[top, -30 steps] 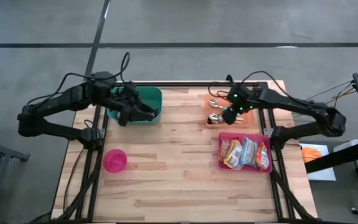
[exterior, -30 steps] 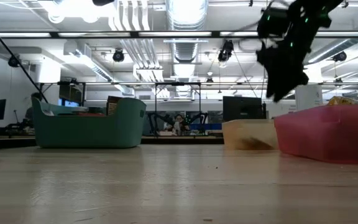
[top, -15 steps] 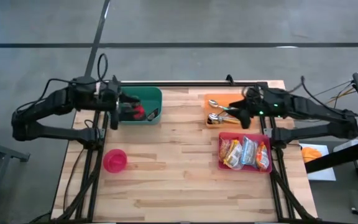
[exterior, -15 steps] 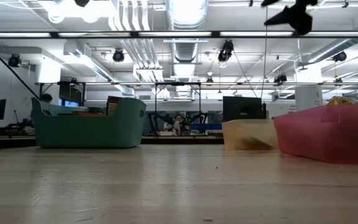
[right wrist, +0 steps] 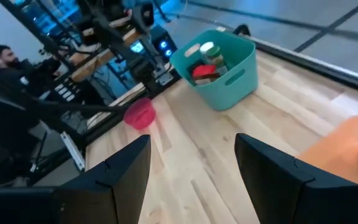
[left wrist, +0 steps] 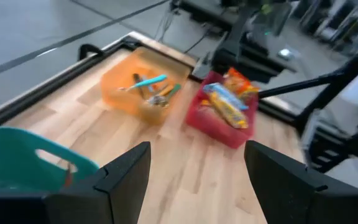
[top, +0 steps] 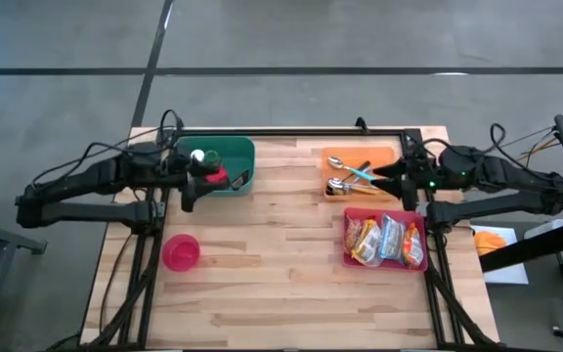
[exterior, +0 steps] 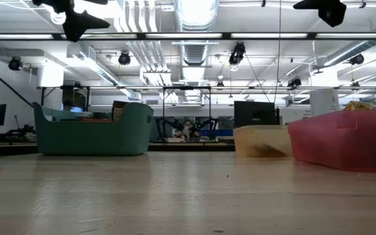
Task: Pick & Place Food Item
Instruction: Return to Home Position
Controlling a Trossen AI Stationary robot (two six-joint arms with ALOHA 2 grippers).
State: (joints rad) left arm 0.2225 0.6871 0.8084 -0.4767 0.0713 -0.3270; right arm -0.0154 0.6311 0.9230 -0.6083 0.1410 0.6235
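Left claw (left wrist: 197, 149) is hanging empty, fingers apart, beside one green bin (top: 238, 147). Right claw (right wrist: 192, 143) is hovering spread and empty by one orange bin (top: 360, 152) of spoons (top: 338, 185). Four food packets (top: 386, 238) are lying in one red bin (top: 384, 209), and one pink bowl (top: 181, 251) is sitting on the surface (top: 281, 244).

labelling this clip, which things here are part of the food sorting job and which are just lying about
Job: green bin; orange bin with spoons; red tray of packets; left hand, open, by the green bin; right hand, open, by the orange bin.
Lying about: pink bowl.
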